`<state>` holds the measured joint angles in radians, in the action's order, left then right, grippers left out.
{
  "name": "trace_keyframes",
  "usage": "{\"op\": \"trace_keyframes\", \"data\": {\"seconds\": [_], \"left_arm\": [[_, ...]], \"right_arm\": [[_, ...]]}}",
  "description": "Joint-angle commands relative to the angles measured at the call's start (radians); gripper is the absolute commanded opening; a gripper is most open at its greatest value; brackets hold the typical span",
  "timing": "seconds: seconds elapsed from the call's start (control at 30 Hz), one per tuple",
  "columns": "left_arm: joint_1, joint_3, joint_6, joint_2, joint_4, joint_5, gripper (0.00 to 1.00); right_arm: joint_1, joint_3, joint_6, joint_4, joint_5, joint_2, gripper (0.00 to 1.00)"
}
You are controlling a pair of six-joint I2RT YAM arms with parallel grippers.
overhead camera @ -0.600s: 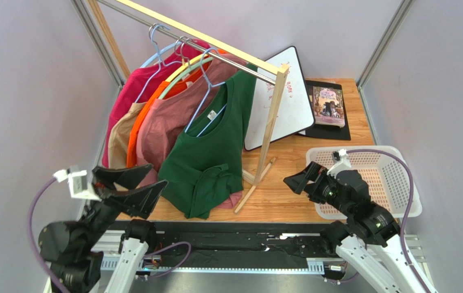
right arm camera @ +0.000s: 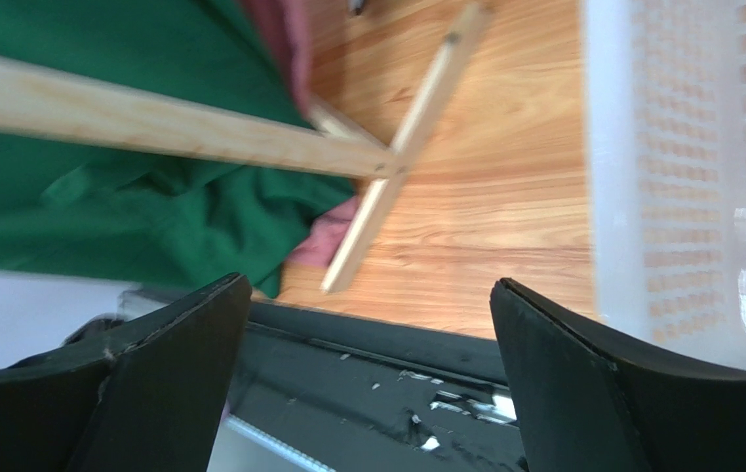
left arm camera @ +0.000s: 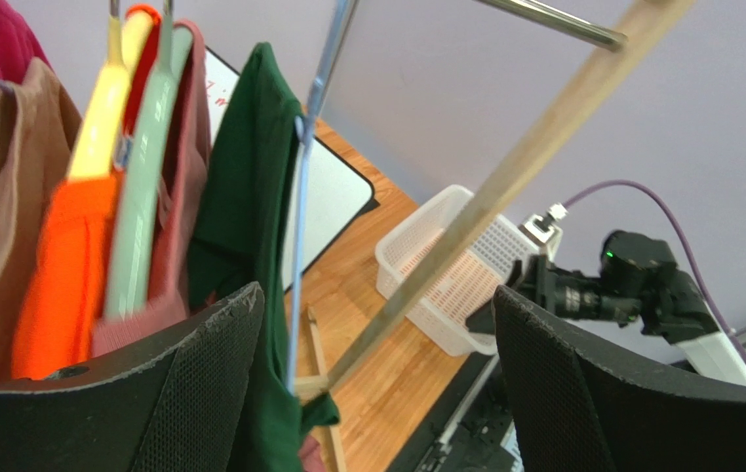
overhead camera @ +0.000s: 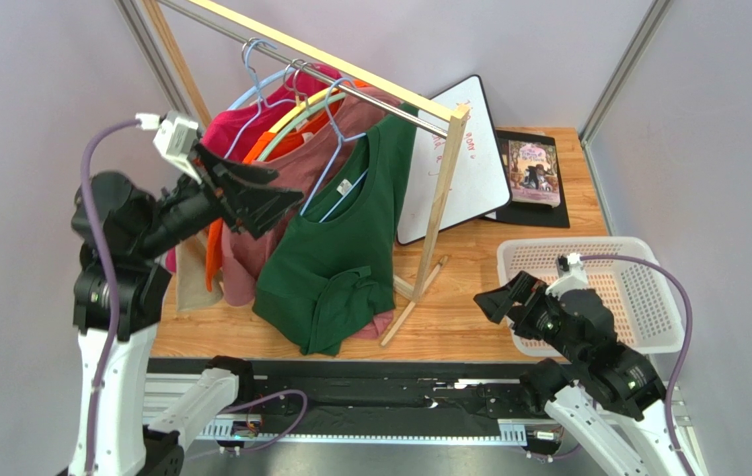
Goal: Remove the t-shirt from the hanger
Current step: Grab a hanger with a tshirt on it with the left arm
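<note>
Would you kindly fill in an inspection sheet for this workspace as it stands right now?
Surface: wooden table, no spills seen.
Job's things: green t-shirt hangs on its blue hanger, at the end of the wooden rack; not yet removed.
Clutter: other shirts on the same rack; whiteboard leaning behind it; book; white basket, apparently empty.
Grippers: left gripper up beside the shirts, fingers open, holding nothing; right gripper low beside the basket, fingers open, holding nothing.
Cables: a purple cable loops off each wrist, left cable and right cable; no snag seen.
Surroundings: grey walls on three sides.
</note>
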<state>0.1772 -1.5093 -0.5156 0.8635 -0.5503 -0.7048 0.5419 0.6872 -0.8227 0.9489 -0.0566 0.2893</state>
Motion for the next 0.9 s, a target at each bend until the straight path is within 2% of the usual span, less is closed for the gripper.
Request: {"op": "trace_keyframes", "data": {"seconds": [0.0,0.03,0.13,0.3,0.47,0.6,0.7,0.87], "left_arm": [[0.015,-0.087,0.097,0.121,-0.004,-0.050,0.88],[0.021,-0.104,0.106,0.159,-0.005,-0.036,0.83],[0.068,-0.129,0.152,0.222,-0.002,0.023,0.80],[0.188,-0.163,0.225,0.302,-0.013,0.132,0.75],[0.261,-0.134,0.259,0.305,-0.023,0.301,0.59],[0.272,-0.085,0.221,0.284,0.010,0.324,0.45],[0.291,-0.080,0.197,0.296,0.026,0.323,0.30],[0.326,-0.089,0.192,0.318,0.024,0.343,0.27]], "right_arm": [[-0.002,-0.035,0.022,-0.166,0.219,-0.076,1.00],[-0.002,-0.031,0.022,-0.177,0.239,-0.082,1.00],[-0.003,-0.002,0.030,-0.188,0.285,-0.096,1.00],[-0.002,0.032,0.040,-0.159,0.271,-0.121,1.00],[-0.002,0.049,0.053,-0.154,0.267,-0.108,1.00],[-0.003,0.064,0.066,-0.156,0.274,-0.078,0.99],[-0.002,0.081,0.085,-0.157,0.278,-0.053,0.99],[-0.003,0.117,0.111,-0.156,0.285,-0.016,0.99]]}}
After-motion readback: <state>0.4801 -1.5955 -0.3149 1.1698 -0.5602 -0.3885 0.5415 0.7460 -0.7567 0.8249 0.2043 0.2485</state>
